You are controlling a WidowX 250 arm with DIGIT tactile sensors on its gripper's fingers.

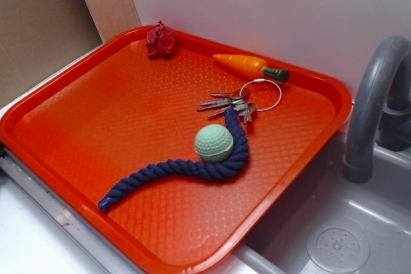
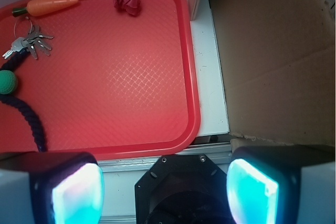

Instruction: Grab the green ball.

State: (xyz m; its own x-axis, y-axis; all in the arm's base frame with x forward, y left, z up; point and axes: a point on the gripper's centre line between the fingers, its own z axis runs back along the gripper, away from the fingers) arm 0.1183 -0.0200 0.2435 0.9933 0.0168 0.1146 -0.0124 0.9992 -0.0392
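Ball (image 1: 214,143) on tray (image 1: 77,126), against rope (image 1: 192,170), near keys (image 1: 231,103).

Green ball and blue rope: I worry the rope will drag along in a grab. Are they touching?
Touching. In the exterior view the green ball sits nestled in the curve of the blue rope, with no orange tray visible between them.

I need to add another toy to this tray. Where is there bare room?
The tray's left half, between the dark red ball and the blue rope's tail, is bare. It is crowded on the right, where the toy carrot, keys and green ball cluster.
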